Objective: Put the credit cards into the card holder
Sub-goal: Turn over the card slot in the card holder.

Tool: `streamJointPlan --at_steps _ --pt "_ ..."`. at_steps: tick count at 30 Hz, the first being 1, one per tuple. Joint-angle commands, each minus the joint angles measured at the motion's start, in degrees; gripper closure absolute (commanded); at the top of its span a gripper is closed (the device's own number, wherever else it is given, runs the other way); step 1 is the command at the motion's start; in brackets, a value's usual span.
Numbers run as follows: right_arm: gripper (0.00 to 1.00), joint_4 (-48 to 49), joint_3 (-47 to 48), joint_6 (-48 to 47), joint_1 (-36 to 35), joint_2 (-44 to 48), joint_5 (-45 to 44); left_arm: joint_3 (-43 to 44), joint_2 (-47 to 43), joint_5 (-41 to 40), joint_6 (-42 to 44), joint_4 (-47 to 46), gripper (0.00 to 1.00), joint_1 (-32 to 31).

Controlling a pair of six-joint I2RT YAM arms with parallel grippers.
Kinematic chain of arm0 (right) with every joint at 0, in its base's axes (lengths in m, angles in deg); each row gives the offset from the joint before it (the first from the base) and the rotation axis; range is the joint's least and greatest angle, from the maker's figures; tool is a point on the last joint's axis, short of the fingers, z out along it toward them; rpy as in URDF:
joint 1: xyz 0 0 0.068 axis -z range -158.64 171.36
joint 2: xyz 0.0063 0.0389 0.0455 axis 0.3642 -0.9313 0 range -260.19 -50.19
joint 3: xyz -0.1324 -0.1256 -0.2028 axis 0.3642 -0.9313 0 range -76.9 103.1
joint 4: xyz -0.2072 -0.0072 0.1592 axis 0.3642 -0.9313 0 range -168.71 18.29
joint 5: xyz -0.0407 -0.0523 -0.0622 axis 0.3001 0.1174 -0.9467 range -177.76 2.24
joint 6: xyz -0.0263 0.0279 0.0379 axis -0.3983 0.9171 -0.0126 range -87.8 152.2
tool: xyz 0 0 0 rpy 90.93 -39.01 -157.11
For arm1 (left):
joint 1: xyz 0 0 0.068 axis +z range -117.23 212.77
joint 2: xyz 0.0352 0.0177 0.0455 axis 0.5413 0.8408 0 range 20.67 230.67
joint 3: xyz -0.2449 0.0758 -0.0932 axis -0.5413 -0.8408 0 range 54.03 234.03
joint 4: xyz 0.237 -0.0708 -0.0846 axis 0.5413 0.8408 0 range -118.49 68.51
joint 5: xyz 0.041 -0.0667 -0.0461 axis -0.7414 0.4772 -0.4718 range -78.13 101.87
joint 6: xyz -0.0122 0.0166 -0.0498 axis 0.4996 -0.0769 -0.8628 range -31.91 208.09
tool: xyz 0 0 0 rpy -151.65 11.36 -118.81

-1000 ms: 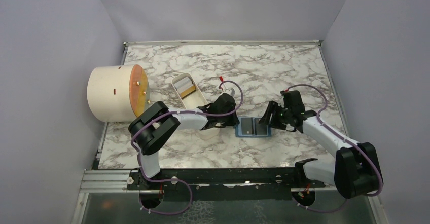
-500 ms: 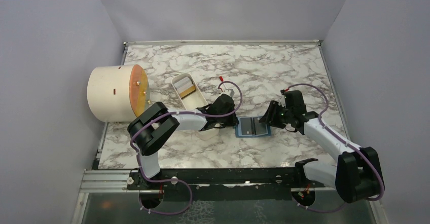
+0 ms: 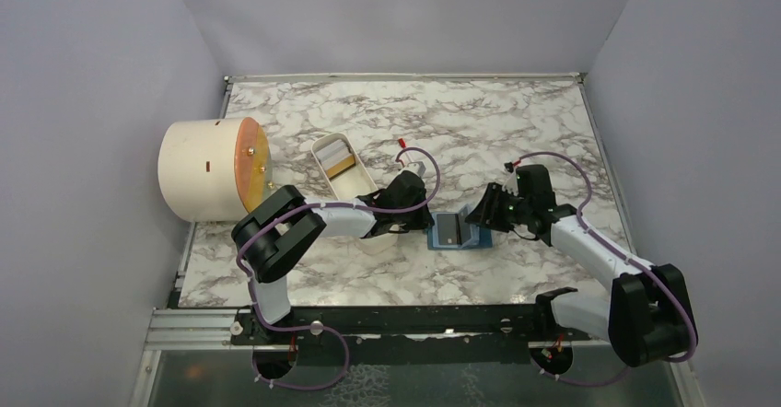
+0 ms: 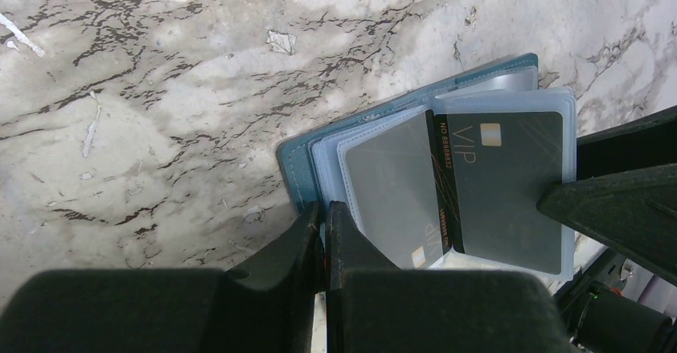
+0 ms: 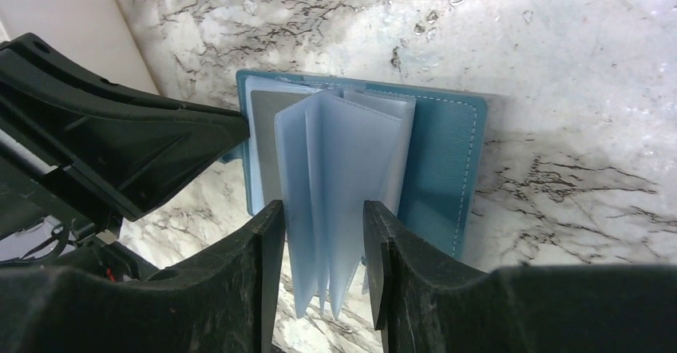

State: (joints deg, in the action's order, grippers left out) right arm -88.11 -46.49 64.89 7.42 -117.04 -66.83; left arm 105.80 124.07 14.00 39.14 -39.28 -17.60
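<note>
Right claw, unclenched, straddles the card holder's sleeves, clenched left claw at its edge; next, probably: open one pocket.

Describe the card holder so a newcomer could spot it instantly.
On the marble table, look near the middle, just right of the long white tray. The card holder is the small teal-blue wallet lying open there, the only item with clear plastic sleeves fanned upward.

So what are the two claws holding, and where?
The left gripper is pinched shut on the teal card holder's cover edge. The right gripper straddles its clear sleeves; a firm grip cannot be told.
</note>
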Motion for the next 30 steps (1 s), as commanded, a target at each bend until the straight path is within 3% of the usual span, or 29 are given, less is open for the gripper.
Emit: streamJointPlan --at_steps 1,5,15,24,30 --pt "0.59 2.88 -0.06 -0.78 -0.13 -0.83 3.54 0.55 0.21 0.42 0.52 1.88 1.00 -0.33" --pt "0.60 3.14 0.04 -1.04 -0.13 -0.68 3.81 0.83 0.25 0.24 0.61 2.37 1.00 -0.37" --pt "0.80 8.86 -2.68 0.71 -0.13 -0.74 9.18 0.97 0.23 -0.36 0.96 3.13 1.00 -0.48" --pt "0.84 13.54 -4.78 3.28 -0.13 0.46 13.53 1.34 0.60 -0.20 0.87 3.12 1.00 -0.79" --pt "0.80 16.67 -6.35 5.26 -0.13 0.54 16.58 1.31 0.65 -0.26 0.88 3.12 1.00 -0.96"
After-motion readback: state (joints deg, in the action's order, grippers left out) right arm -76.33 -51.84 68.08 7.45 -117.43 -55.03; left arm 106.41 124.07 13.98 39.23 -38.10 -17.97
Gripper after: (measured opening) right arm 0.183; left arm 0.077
